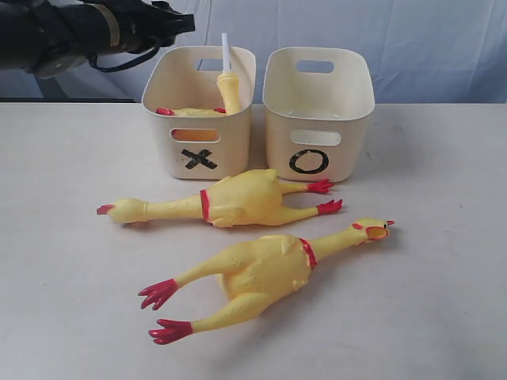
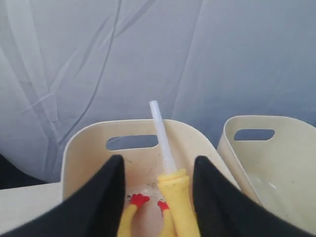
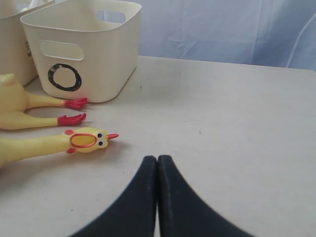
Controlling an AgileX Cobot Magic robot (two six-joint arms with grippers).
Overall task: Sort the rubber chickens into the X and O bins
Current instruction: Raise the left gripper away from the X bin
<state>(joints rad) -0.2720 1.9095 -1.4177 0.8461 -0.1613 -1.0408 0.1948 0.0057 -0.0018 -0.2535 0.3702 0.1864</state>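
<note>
Found left gripper (image 2: 158, 160) parted clear of tube-fitted rubber chicken (image 2: 175, 197), apparently freed to lean in X bin (image 2: 89, 143); right gripper (image 3: 157, 160) clenched empty over table (image 3: 237, 148); rear chicken (image 1: 238, 198), front chicken (image 1: 261, 269) unsorted.

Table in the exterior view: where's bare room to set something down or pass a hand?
Free: table right of the O bin and of the near chicken; left of the X bin; front-left corner. Crowded: far chicken lies close before both bins, only a thin gap to the near chicken.
</note>
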